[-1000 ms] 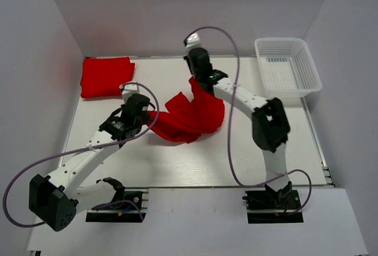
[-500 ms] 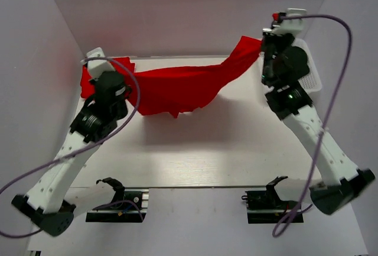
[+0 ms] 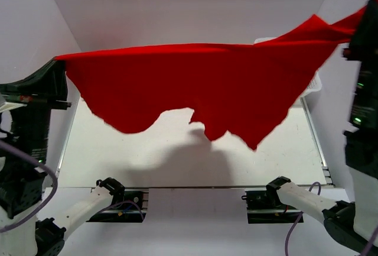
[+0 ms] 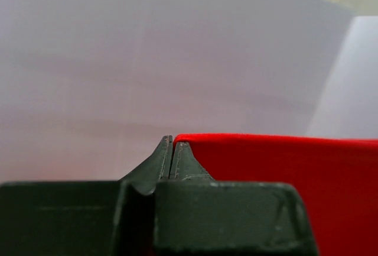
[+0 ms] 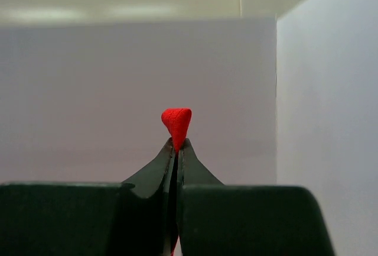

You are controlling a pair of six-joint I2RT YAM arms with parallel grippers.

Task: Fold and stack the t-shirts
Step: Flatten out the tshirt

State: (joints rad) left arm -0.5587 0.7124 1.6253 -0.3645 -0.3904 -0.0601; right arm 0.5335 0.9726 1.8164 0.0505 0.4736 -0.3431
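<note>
A bright red t-shirt [image 3: 201,84] hangs spread wide in the air above the table [image 3: 147,155], its ragged lower edge drooping toward the middle. My left gripper [image 3: 58,61] is shut on its left top corner. In the left wrist view the closed fingertips [image 4: 172,142] pinch the red cloth [image 4: 283,179], which runs off to the right. My right gripper [image 3: 371,9] is shut on the right top corner, high at the frame edge. In the right wrist view a small red tip [image 5: 176,120] pokes out above the closed jaws [image 5: 176,145]. The spread cloth hides the back of the table.
A white mesh basket [image 3: 316,83] shows partly behind the shirt at the back right. White walls enclose the table on the left, back and right. Both arm bases [image 3: 118,200] sit at the near edge.
Both arms have risen and spread far apart. The shirt has gone from a crumpled bunch held low over the table to a sheet stretched high in the air, and now covers the folded red pile at the back left.
</note>
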